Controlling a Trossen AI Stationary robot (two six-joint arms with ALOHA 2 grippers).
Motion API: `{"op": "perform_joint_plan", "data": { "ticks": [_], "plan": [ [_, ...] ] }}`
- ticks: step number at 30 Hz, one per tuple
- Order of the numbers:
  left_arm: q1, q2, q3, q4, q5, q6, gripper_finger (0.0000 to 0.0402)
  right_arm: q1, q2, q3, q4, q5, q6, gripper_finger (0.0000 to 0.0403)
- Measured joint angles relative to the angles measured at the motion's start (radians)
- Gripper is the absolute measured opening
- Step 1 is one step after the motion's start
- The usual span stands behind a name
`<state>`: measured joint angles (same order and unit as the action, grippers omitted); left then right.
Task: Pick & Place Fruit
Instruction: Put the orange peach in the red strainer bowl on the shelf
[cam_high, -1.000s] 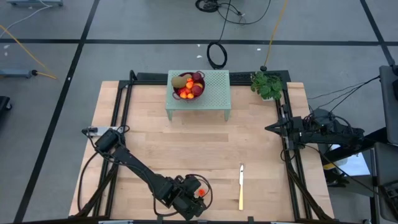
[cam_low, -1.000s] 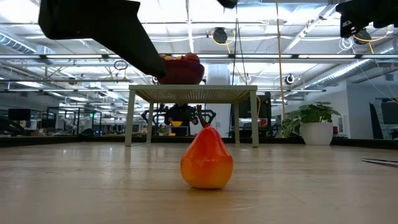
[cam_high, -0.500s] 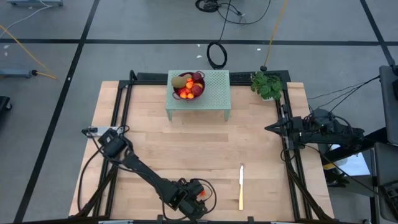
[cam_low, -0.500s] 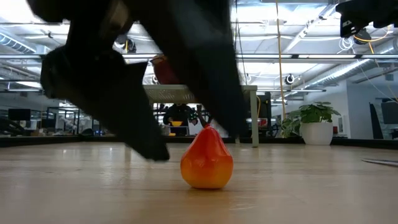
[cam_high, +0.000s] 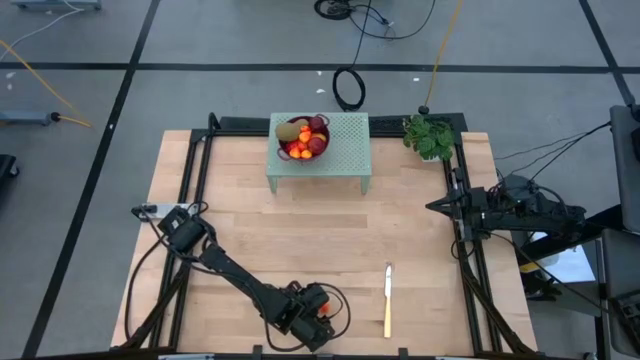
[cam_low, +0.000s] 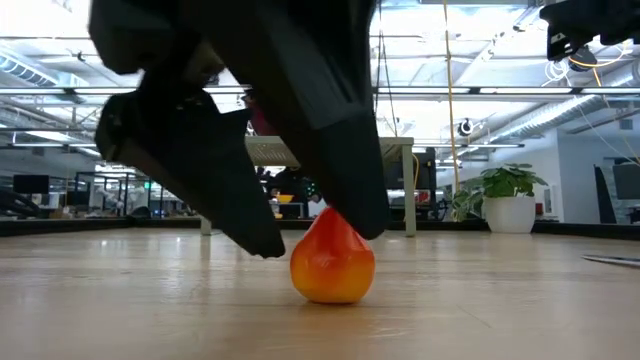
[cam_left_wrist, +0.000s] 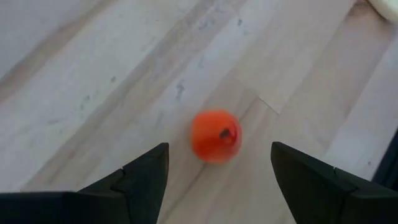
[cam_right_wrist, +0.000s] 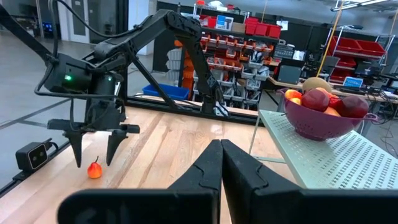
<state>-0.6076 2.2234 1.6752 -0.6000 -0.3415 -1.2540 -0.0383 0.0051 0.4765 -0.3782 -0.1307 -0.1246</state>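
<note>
While L jaws straddle pear, R arm parked.

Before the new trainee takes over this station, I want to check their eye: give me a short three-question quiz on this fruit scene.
1. True or false: the left claw has its fingers open on either side of the red-orange fruit, which stands on the table.
2. Where is the purple bowl of fruit?
A. on the green perforated stand
B. beside the knife
C. in the right claw
3. Fill in: the right claw's fingers are ____.

Key: 1 true; 2 A; 3 shut
</note>
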Motion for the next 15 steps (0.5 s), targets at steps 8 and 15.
{"op": "perform_joint_plan", "data": {
  "ticks": [8,15],
  "plan": [
    [0.025,0.0,0.0,0.002,-0.001,0.077,0.0276,0.0,0.0,0.0,0.0,0.0,0.0,0.0],
    [0.034,0.0,0.0,-0.002,0.0,0.128,0.0276,0.0,0.0,0.0,0.0,0.0,0.0,0.0]
  ]
}}
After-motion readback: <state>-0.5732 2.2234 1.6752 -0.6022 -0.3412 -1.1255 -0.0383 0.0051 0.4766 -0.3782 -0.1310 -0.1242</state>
